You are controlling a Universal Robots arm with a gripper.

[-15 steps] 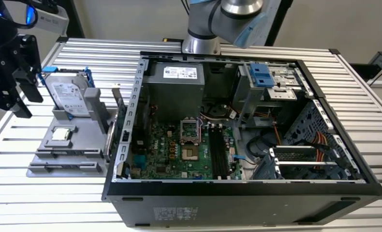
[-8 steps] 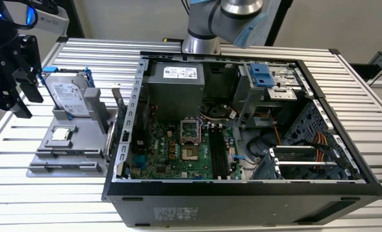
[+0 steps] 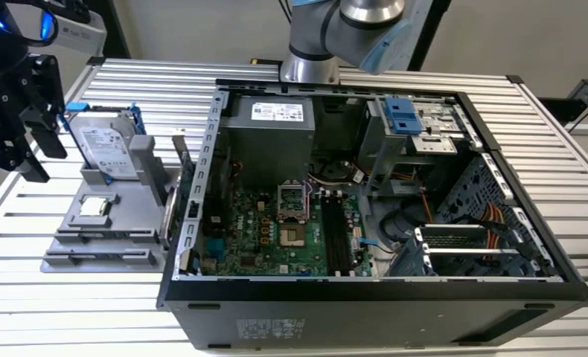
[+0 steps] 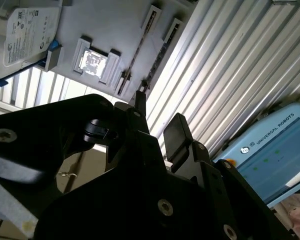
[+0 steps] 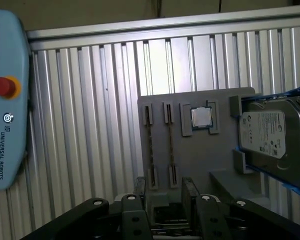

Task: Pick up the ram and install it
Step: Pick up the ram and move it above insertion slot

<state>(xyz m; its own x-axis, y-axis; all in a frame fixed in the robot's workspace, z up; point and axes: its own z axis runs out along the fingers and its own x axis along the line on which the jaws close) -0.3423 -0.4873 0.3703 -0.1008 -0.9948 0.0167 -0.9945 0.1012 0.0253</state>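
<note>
Two ram sticks stand on edge in the slots of a grey holder tray (image 5: 200, 155): one ram (image 5: 150, 146) and a second beside it (image 5: 170, 146). In the second wrist view they show as thin dark lines (image 4: 135, 57). In the exterior view the ram (image 3: 103, 236) lies at the tray's near end. My black gripper (image 3: 38, 152) hangs high at the exterior view's left, above and beside the tray. It is open, with nothing between its fingers (image 5: 140, 187). The gripper (image 5: 165, 190) is in line with the near ends of the sticks.
The tray also holds a silver hard drive in a blue frame (image 3: 106, 145) and a square processor chip (image 3: 95, 207). An open computer case (image 3: 374, 297) lies to the tray's right, its motherboard (image 3: 274, 230) facing up. A teach pendant (image 5: 5, 105) lies on the slatted table (image 3: 532, 134).
</note>
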